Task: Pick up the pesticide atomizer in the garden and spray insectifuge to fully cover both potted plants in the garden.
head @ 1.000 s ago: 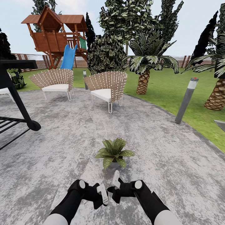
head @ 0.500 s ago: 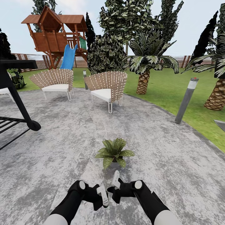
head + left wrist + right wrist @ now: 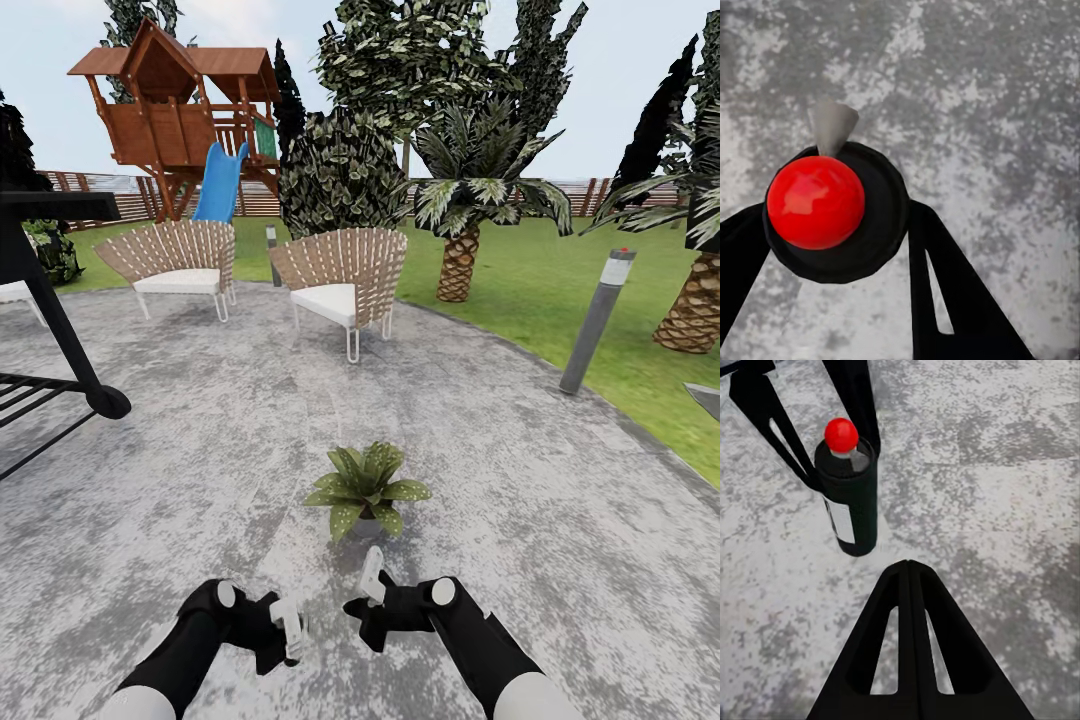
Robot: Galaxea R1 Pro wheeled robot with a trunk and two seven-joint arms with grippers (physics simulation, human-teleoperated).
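One potted plant (image 3: 365, 490), a rosette of broad green leaves with pale specks in a small grey pot, stands on the stone patio just ahead of both hands. My left gripper (image 3: 288, 630) is shut on the pesticide atomizer (image 3: 816, 202), a dark slim bottle with a white label, a red ball on top and a grey nozzle. The right wrist view shows the atomizer (image 3: 851, 502) upright between the left fingers (image 3: 765, 424). My right gripper (image 3: 370, 582) sits beside it, nearer the plant, with its fingers (image 3: 909, 585) pressed together on nothing.
Two wicker chairs (image 3: 345, 275) stand at the patio's far side. A black metal frame (image 3: 60, 350) is at the left and a grey bollard lamp (image 3: 597, 320) at the right edge. Lawn, palms (image 3: 460, 250) and a wooden play tower with a slide (image 3: 175, 110) lie beyond.
My left arm has shifted left with the atomizer, opening a gap to the right gripper. The right arm, the plant and the view are unchanged.
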